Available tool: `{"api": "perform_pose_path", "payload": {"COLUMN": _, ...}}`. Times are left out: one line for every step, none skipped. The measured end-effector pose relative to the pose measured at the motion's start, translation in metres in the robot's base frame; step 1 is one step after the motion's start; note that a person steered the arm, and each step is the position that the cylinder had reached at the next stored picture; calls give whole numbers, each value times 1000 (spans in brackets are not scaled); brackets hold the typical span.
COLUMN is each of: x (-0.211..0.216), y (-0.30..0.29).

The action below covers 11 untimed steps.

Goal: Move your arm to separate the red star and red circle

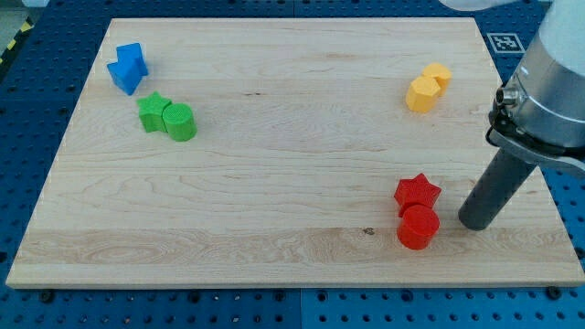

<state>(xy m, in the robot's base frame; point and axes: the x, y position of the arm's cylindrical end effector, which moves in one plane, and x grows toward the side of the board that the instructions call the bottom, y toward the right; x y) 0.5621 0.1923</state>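
Red circle (418, 228) touches red star (417, 193); my tip (475, 222), holding nothing, stands beside; a centred push may move both together.

single view, high, angled down, whole board (274, 137)

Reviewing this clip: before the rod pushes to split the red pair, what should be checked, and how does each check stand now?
1. Red star and red circle are touching, not yet separated: not ok.
2. My tip is visible, to the view's right of the red pair, apart from both: ok.
3. Tip lined up with the seam between them: not ok, it sits level with the circle.
4. Yellow blocks well away from the push path: ok.
5. Red pair near the board's bottom edge; room to push downward: cannot tell.
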Motion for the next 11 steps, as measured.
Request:
{"api": "perform_pose_path", "payload": {"x": 6, "y": -3}}
{"api": "perform_pose_path", "payload": {"x": 8, "y": -5}}
{"api": "perform_pose_path", "payload": {"x": 7, "y": -5}}
{"api": "perform_pose_path", "payload": {"x": 7, "y": -9}}
{"api": "perform_pose_path", "payload": {"x": 7, "y": -18}}
{"api": "perform_pose_path", "payload": {"x": 7, "y": -31}}
{"api": "perform_pose_path", "payload": {"x": 7, "y": -41}}
{"api": "perform_pose_path", "payload": {"x": 7, "y": -49}}
{"api": "perform_pose_path", "payload": {"x": 7, "y": -57}}
{"api": "perform_pose_path", "payload": {"x": 8, "y": -64}}
{"api": "perform_pose_path", "payload": {"x": 16, "y": -64}}
